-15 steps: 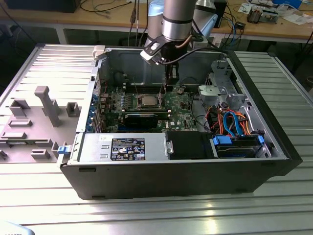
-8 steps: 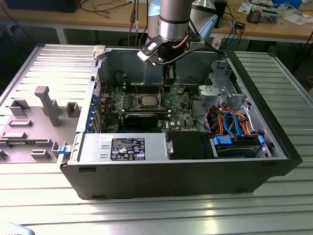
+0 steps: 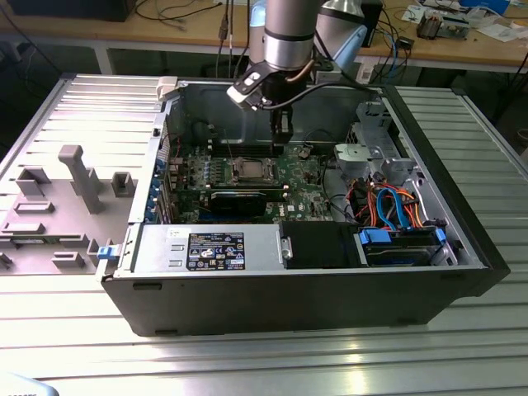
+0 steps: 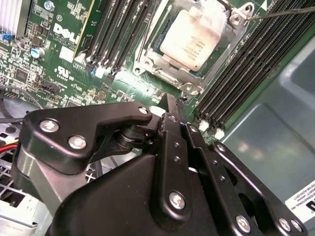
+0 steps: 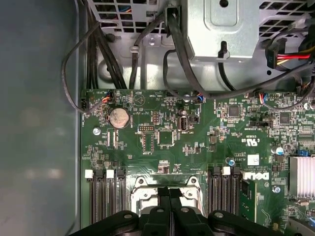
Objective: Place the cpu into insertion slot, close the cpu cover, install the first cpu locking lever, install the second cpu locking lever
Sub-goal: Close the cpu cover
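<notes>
The cpu (image 4: 189, 34) lies flat in the insertion slot (image 4: 162, 73), its pale silvery top facing up. In the exterior view the cpu (image 3: 246, 169) sits mid-board inside the open case. The silver cpu cover (image 4: 224, 37) lies down around the chip's edges. A thin wire locking lever (image 4: 278, 12) sticks out from one corner of the socket. My gripper (image 4: 172, 105) hangs just above the board beside the socket, fingers pressed together with nothing between them. In the first wrist view the gripper (image 5: 170, 192) is over the socket's edge (image 5: 140, 189). In the exterior view the gripper (image 3: 282, 128) is a little behind the socket.
Black memory slots (image 4: 256, 64) flank the socket on both sides. A drive cage (image 3: 371, 144) with bundled cables (image 3: 388, 206) stands at the exterior view's right. A silver-grey power supply block (image 3: 318, 243) lies along the case's front. The case walls (image 3: 173, 107) enclose the board.
</notes>
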You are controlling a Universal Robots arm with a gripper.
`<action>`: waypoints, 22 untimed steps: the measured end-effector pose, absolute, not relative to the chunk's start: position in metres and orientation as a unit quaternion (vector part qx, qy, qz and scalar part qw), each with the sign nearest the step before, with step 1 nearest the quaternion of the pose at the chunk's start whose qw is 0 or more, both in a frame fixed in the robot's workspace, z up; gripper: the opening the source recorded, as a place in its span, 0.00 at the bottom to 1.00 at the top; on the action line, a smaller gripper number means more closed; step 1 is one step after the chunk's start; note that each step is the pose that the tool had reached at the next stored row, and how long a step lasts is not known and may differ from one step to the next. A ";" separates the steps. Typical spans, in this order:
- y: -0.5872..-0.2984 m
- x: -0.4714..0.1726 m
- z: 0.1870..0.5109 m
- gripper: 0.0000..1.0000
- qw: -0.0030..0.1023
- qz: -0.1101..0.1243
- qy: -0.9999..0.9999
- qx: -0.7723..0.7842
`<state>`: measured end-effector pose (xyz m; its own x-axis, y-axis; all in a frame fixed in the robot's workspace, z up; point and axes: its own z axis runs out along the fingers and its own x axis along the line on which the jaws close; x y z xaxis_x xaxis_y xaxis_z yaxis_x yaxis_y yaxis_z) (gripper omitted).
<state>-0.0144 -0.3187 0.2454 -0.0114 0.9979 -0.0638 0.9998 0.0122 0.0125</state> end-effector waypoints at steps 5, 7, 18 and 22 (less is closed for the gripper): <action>-0.319 -0.019 0.245 0.11 0.027 -0.018 0.711 0.703; -0.319 -0.022 0.244 0.11 0.027 -0.018 0.711 0.703; -0.319 -0.025 0.244 0.11 0.029 -0.031 0.711 0.702; -0.319 -0.027 0.243 0.11 0.029 -0.034 0.711 0.702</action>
<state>-0.0268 -0.3187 0.2434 -0.0129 0.9960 -0.0886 0.9999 0.0123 -0.0071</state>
